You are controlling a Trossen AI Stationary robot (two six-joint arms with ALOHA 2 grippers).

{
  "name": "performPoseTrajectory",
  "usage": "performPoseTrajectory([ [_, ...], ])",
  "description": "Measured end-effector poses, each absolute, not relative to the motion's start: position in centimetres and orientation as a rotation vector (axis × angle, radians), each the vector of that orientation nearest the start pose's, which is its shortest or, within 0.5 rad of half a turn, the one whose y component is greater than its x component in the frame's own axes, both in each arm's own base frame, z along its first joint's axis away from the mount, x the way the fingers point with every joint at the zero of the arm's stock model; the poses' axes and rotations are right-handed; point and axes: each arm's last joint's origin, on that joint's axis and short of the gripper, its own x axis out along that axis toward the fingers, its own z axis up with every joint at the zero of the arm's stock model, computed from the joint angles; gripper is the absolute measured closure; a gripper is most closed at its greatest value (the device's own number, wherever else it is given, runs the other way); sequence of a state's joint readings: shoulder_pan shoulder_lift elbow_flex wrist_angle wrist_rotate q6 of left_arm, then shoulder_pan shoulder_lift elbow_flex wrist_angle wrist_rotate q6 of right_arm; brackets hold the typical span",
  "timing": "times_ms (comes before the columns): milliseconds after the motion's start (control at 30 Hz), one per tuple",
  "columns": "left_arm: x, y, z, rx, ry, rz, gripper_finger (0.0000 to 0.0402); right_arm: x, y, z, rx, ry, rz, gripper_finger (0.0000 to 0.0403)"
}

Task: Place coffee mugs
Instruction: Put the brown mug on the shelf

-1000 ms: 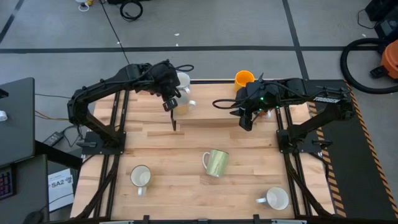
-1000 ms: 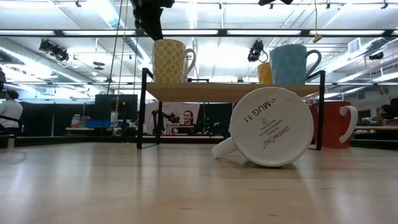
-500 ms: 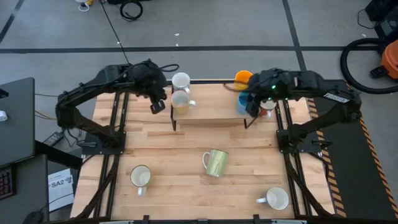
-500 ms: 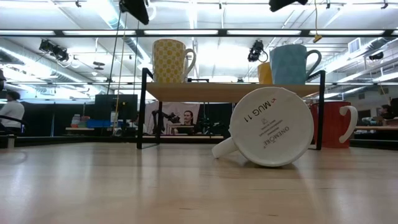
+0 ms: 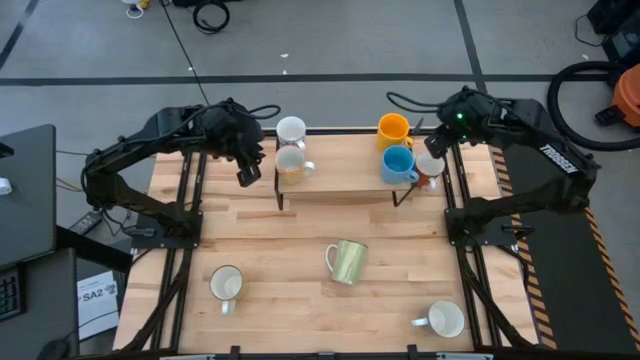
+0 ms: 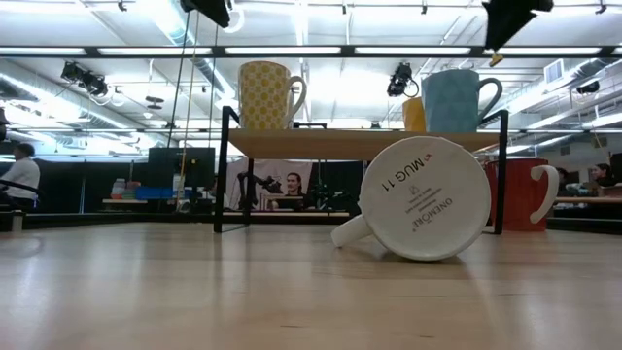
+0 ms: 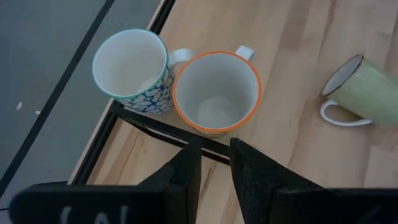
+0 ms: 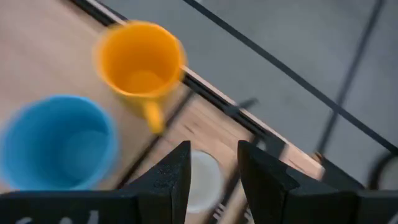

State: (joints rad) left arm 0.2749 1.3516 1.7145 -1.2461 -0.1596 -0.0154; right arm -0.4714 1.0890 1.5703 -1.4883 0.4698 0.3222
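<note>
Judging by how the coffee mugs lie, the task is taken to be about half done. Four mugs are seen on the small shelf [image 5: 340, 188]: an orange-rimmed mug [image 7: 216, 93] just ahead of the left pincer [image 7: 214, 163], a light blue mug [image 5: 398, 163] just beside the right pincer [image 8: 211, 169], a blue-and-white patterned mug [image 7: 132, 70] touching the orange-rimmed one, and an orange-yellow mug [image 8: 140, 60] at the table's far edge. Close beside the shelf one more is set: a red mug [image 8: 202, 180] under the right pincer.

Well apart from both pincers, three mugs are left: a pale green mug [image 5: 347, 261] tipped on its side, and two white mugs [image 5: 226, 285] [image 5: 444, 320] near the front edge, one upright and one on its side.

Both pincers are held slightly parted, with nothing between the fingers.

All mugs appear glazed, smooth, round and handled. The shelf is a wooden board on thin black metal legs; the table [image 5: 290, 320] is of pale jointed wood.
</note>
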Motion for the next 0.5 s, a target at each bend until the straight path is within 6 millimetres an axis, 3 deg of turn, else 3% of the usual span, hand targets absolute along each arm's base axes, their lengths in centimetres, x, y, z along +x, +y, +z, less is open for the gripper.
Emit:
performPoseTrajectory([
  [200, 22.3, 6.8, 42.9, -0.065, 0.887, 0.413, 0.0310, 10.4, -8.5, 41.6, 0.310, 0.929, -1.120, 0.0266],
  [500, 22.3, 6.8, 42.9, -0.066, 0.888, 0.413, 0.0310, 9.1, -10.6, 37.3, 0.441, 1.057, -1.128, 0.0266],
])
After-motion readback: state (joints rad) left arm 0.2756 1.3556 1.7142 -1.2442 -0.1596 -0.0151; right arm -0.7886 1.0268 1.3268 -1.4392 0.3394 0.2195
